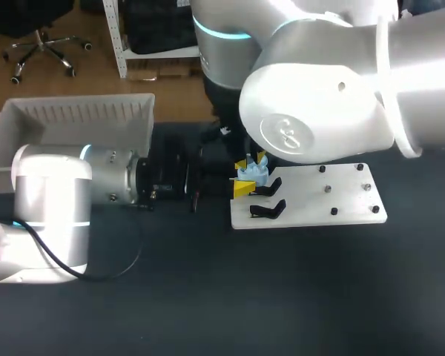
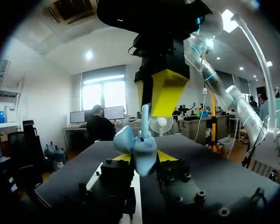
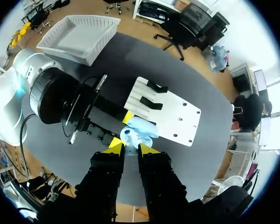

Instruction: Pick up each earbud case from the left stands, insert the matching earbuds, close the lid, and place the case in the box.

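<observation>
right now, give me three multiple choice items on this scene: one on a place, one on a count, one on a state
1. Where is the light blue plastic earbud case?
A. on the flat white plate
B. between the left pincer's yellow tips
C. on the floor

2. How many black stands show on the plate?
A. two
B. four
C. six

3. The case's lid is:
A. shut
B. open
C. missing

Answers:
1. B, the left pincer grips the case in the air beside the plate.
2. A, the head view shows two stands at the plate's near end.
3. B, the lid gapes under the right pincer, which holds a pale earbud.
</observation>
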`<state>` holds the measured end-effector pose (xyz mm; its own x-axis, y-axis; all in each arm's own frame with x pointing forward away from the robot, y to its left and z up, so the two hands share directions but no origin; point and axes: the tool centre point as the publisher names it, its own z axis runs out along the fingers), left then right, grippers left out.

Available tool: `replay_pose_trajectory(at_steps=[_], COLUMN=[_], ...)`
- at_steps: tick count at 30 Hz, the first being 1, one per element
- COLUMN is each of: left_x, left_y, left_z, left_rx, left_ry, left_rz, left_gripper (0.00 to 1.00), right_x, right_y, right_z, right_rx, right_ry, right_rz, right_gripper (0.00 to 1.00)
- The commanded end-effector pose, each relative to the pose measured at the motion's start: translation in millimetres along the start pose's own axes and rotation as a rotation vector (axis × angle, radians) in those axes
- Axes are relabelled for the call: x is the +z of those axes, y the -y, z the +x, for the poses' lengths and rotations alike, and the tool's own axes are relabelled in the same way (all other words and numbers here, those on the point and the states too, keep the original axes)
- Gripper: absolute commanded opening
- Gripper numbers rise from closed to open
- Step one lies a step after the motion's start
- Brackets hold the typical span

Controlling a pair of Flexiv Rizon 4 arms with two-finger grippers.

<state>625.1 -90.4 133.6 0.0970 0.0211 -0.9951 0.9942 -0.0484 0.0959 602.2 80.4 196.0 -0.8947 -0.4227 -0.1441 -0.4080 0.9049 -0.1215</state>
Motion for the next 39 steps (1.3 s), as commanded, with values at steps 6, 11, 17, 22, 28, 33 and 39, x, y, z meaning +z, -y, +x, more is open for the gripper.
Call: replay_pose_trajectory(at_steps=[6, 11, 17, 22, 28, 33, 39], left_x=[0.5, 0.5, 0.5, 0.5, 0.5, 0.5, 0.5], left_y=[1.6, 1.6, 1.6, 1.6, 1.6, 1.6, 1.6], left_z=[0.9, 0.9, 0.9, 0.9, 0.9, 0.9, 0.9], left_rx=[0.004, 0.004, 0.004, 0.004, 0.004, 0.004, 0.004], left_ry=[0.003, 0.003, 0.003, 0.003, 0.003, 0.003, 0.003], left_rz=[-0.007, -0.007, -0.007, -0.007, -0.007, -0.007, -0.007], left_gripper=[0.00, 0.00, 0.00, 0.00, 0.00, 0.00, 0.00], right_x=[2.3, 3.2, 4.6, 5.7, 5.7, 6.5, 6.6], right_y=[-3.4, -3.6, -3.5, -3.8, -1.9, -1.0, -0.8], right_z=[0.0, 1.1, 2.5, 2.8, 2.6, 2.4, 1.9], right_rx=[0.003, 0.009, 0.017, 0.021, 0.034, 0.038, 0.040], right_ry=[-0.005, -0.003, -0.003, -0.002, 0.005, 0.008, 0.012], right_rz=[0.001, -0.003, -0.006, -0.007, -0.021, -0.022, -0.028], right_gripper=[0.00, 0.00, 0.00, 0.00, 0.00, 0.00, 0.00])
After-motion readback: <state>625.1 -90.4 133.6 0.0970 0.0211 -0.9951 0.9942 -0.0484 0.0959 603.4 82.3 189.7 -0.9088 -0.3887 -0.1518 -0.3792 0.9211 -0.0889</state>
